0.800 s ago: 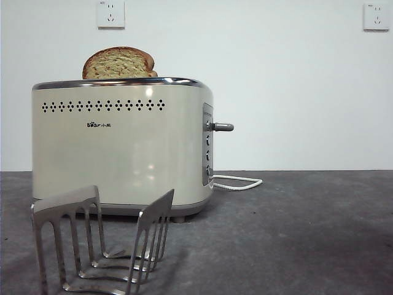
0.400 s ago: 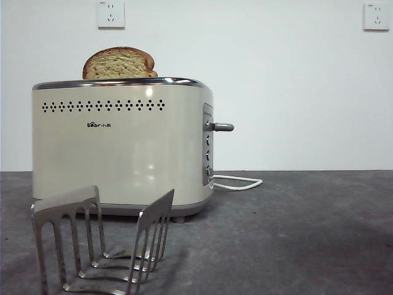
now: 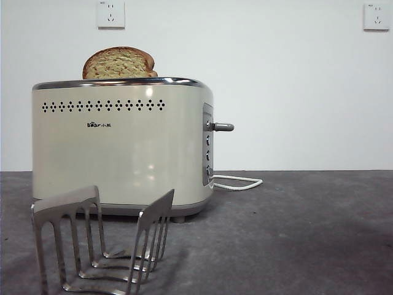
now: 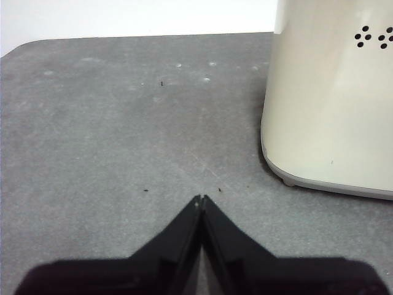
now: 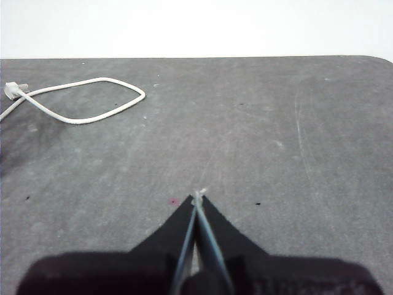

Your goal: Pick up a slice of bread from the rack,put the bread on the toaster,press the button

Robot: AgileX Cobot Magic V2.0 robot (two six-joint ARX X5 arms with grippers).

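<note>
The slice of bread (image 3: 118, 62) stands upright in the top of the cream toaster (image 3: 123, 144), its domed crust showing above the chrome rim. The button (image 3: 222, 126), a dark-grey lever knob, sticks out sideways from the toaster's narrow control panel, high on its track. In front of the toaster the silver rack (image 3: 101, 239) stands with nothing in its slots. My left gripper (image 4: 201, 198) is shut over bare table beside the toaster's lower corner (image 4: 331, 104). Over open table, away from the toaster, my right gripper (image 5: 198, 196) is shut. Neither arm shows in the front view.
A white power cord (image 3: 236, 182) loops on the grey table behind the toaster's right end; the same cord (image 5: 80, 101) lies ahead of my right gripper. Two wall sockets (image 3: 110, 13) sit on the white wall behind.
</note>
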